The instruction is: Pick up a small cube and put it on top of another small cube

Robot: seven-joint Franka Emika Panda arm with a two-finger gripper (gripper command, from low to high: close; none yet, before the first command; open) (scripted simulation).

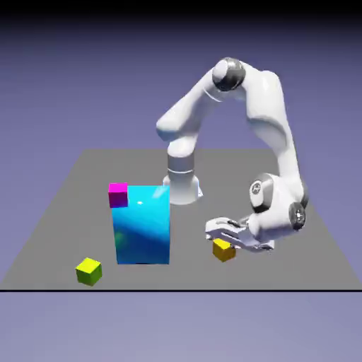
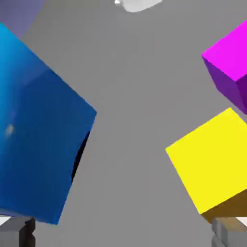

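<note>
Nearest the camera, a yellow-green cube (image 1: 89, 271) sits on the grey table (image 1: 63, 205), well apart from everything else. Right of it stands a tall, glossy blue block (image 1: 143, 225), with the small purple-magenta cube (image 1: 118, 194) at its upper left edge; contact cannot be confirmed. Farther right, the gripper (image 1: 221, 235) hangs low, its grey fingertips (image 2: 19, 231) spread wide and empty, just above a plain-faced orange-yellow cube (image 1: 223, 249).

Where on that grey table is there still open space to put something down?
Bare room: the table's whole left stretch in the exterior view, and the front strip between the yellow-green cube and the orange-yellow cube. It is also bare between the tall blue block and the open claw by the orange-yellow cube.
</note>
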